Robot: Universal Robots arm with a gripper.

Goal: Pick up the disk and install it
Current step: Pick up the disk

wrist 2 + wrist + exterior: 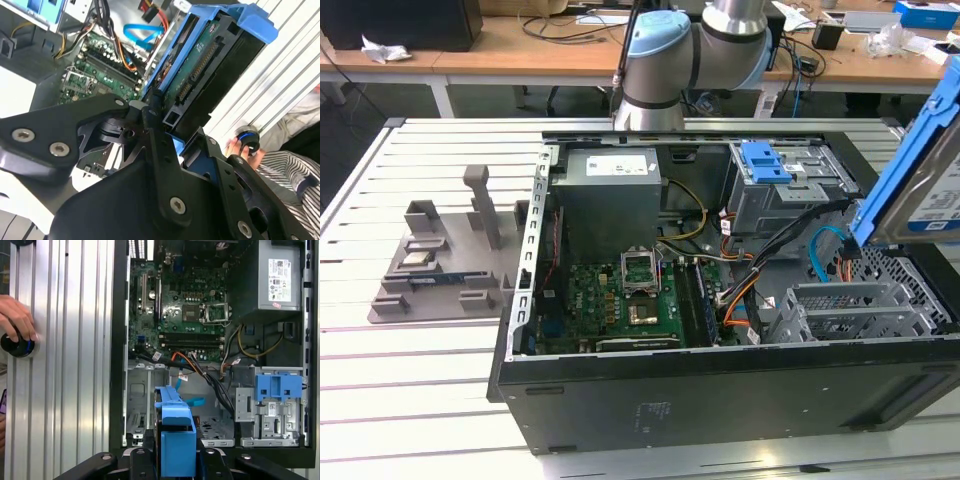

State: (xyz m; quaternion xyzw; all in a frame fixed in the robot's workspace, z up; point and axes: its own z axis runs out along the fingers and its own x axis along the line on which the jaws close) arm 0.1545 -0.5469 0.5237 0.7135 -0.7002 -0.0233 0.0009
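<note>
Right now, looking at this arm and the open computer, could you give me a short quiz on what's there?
1. True or false: the disk already sits inside the computer case.
2. What colour is the bracket around the disk? A red, B blue, C green.
3. In the first wrist view, what is touching the round knob on the table?
Key: 1 false, the gripper holds it up over the case; 2 B; 3 a person's hand.

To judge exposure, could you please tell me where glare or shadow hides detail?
Second wrist view: the table beside the disk glares white, the gripper is near-black. First wrist view: the table shines pale. Exterior view: even light, little glare.
</note>
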